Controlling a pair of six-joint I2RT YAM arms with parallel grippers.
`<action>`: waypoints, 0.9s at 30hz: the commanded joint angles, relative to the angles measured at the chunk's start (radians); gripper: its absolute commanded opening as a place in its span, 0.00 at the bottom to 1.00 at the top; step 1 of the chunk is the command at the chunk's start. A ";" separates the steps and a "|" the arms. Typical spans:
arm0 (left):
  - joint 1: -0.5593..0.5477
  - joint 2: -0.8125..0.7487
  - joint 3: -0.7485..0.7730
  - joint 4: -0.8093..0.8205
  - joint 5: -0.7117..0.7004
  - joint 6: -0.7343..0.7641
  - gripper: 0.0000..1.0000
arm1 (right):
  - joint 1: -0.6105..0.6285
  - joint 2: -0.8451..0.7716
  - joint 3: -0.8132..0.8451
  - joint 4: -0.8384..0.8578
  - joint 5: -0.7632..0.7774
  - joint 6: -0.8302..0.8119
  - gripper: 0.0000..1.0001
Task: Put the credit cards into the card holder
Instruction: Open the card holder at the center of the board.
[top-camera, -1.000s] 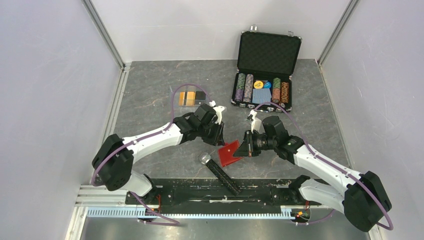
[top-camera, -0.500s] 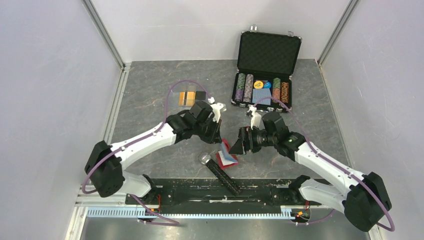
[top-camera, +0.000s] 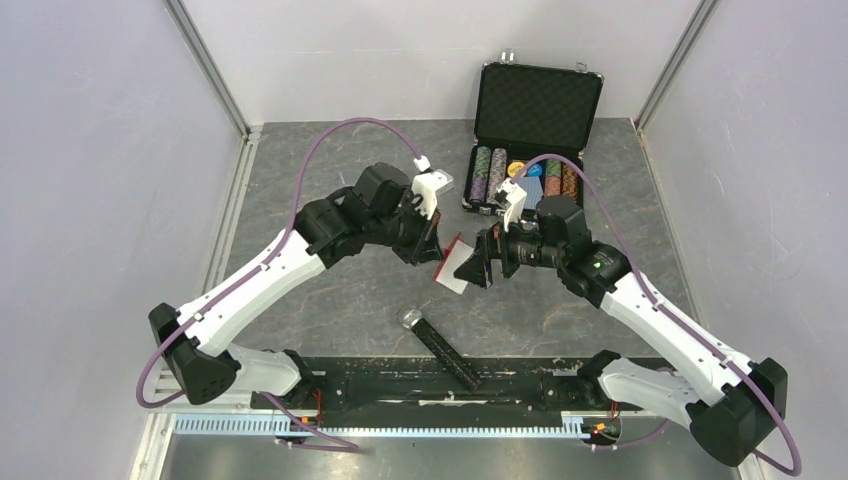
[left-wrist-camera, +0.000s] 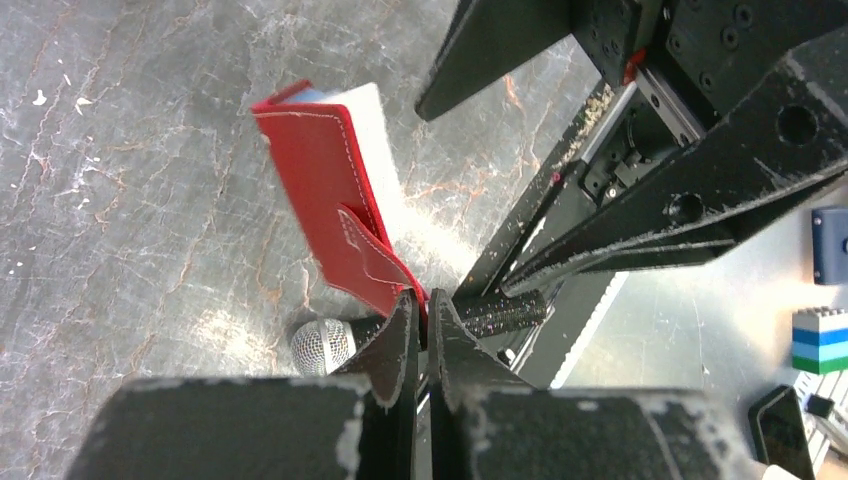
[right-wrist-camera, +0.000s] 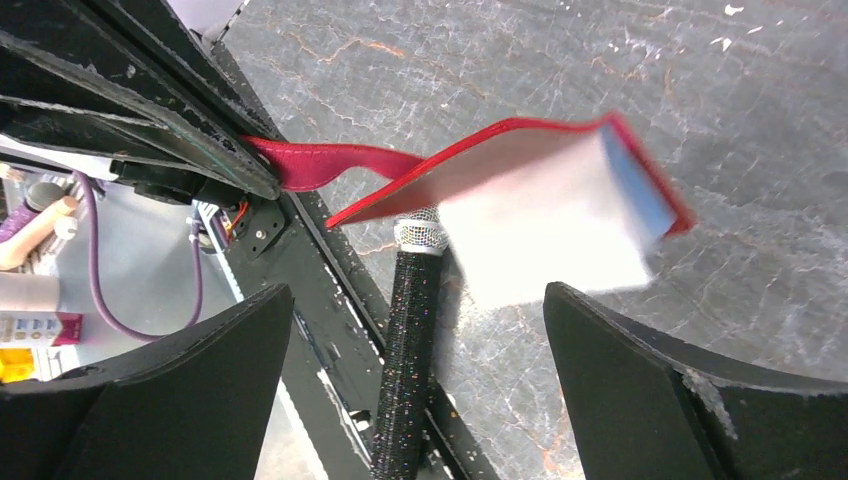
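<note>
Clearly the left end effector (left-wrist-camera: 422, 305) pinches the card holder (left-wrist-camera: 328, 190) by its tab.

Overhead wide, wrists close, sharing card holder (left-wrist-camera: 330, 190)

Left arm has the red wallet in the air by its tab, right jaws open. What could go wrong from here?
1. The left gripper pinches the card holder only by its closing tab, so it hangs loose and could swing or slip out.
2. The right gripper is wide open close to the left one; closing in could knock it.
3. A dropped holder might hit the microphone.
</note>
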 joint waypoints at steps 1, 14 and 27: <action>-0.001 0.021 0.083 -0.090 0.068 0.092 0.02 | 0.004 -0.015 0.080 -0.007 0.025 -0.109 0.98; -0.002 0.037 0.128 -0.101 0.154 0.079 0.02 | 0.008 -0.043 0.028 0.057 -0.107 -0.178 0.98; -0.002 0.051 0.170 -0.086 0.204 0.063 0.02 | 0.050 -0.016 -0.023 0.120 -0.037 -0.169 0.96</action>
